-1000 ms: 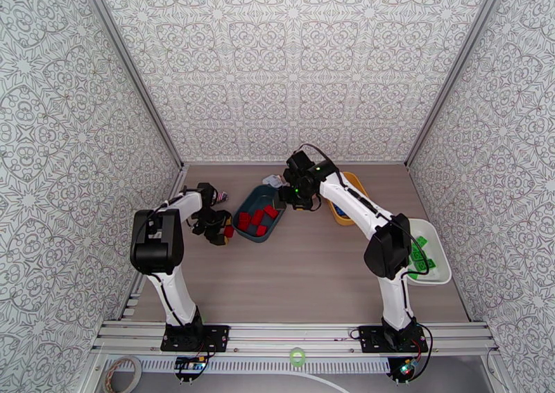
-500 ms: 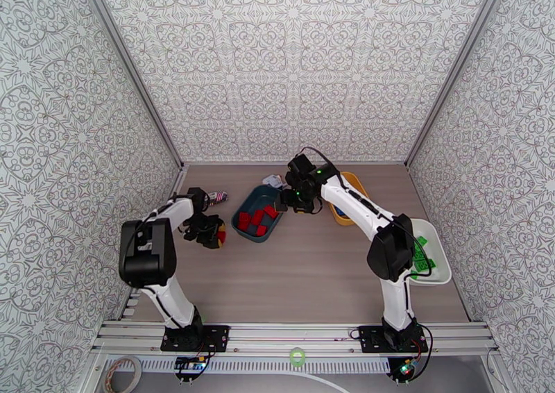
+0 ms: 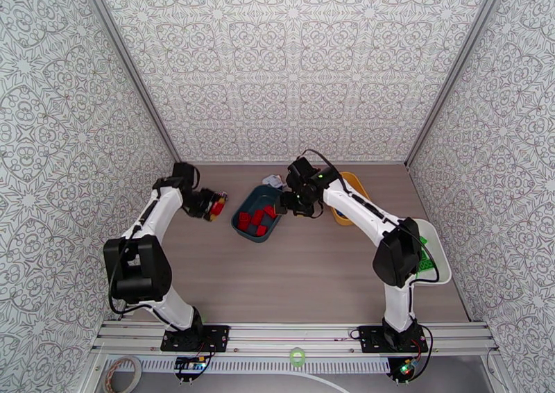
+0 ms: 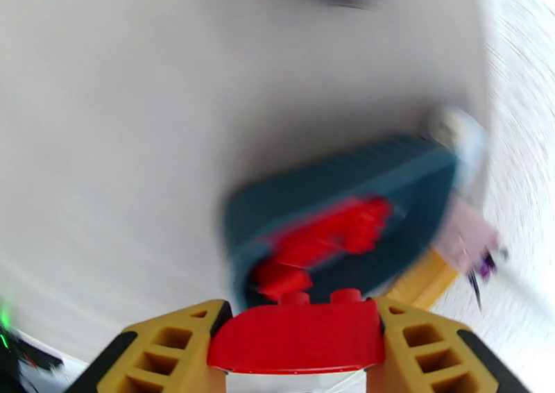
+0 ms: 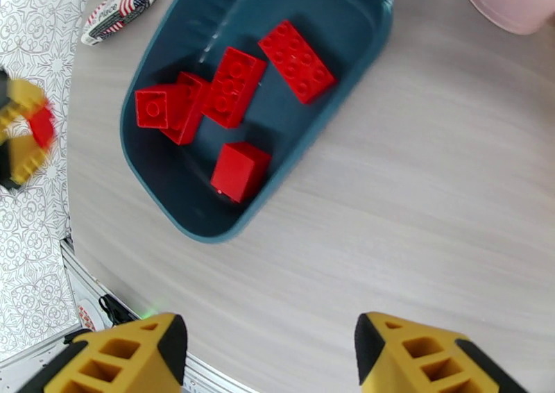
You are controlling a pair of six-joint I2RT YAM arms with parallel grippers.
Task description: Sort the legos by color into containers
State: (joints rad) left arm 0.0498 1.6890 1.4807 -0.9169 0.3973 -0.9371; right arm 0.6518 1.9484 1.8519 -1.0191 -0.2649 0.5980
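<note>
We see red legos lying in the dark teal tray and green legos in the white tray. Our left hand pinches a red lego left of the teal tray. Our right hand hovers spread over the counter beside it.

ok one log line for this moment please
left gripper: shut on red lego | right gripper: open, empty | dark teal tray: red legos inside
</note>
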